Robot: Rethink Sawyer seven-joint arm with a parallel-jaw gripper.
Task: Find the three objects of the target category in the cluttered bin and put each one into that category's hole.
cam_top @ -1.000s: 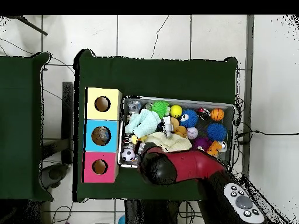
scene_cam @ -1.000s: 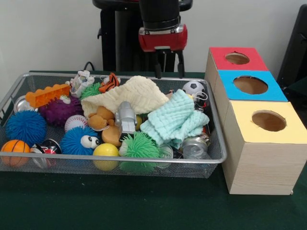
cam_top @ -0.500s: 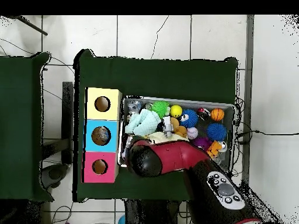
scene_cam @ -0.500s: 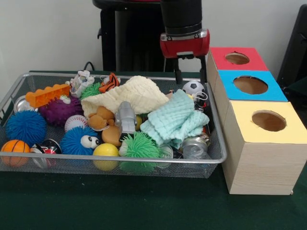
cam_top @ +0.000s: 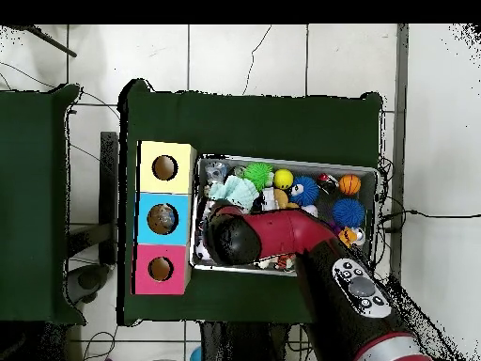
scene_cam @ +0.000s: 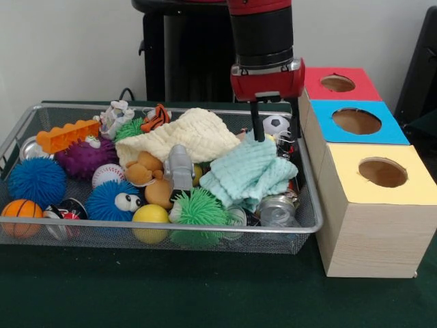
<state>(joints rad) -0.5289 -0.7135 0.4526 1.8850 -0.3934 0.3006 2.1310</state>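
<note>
Gripper (scene_cam: 275,126) now lower and further toward the boxes than a second ago — fingers spread, one tip above the mint cloth's (scene_cam: 250,171) top fold, the other beside the soccer ball (scene_cam: 276,125), nothing pinched. Probably closing on that cloth, though which category is wanted cannot be told; cloth draped at the bin's (scene_cam: 157,236) box end, cream cloth (scene_cam: 186,139) just behind it. Crowded all round — crushed can (scene_cam: 275,207), green spiky ball (scene_cam: 199,206) and silver robot toy (scene_cam: 179,168) pressed close, red-topped box (scene_cam: 339,83) farthest of three holes.
</note>
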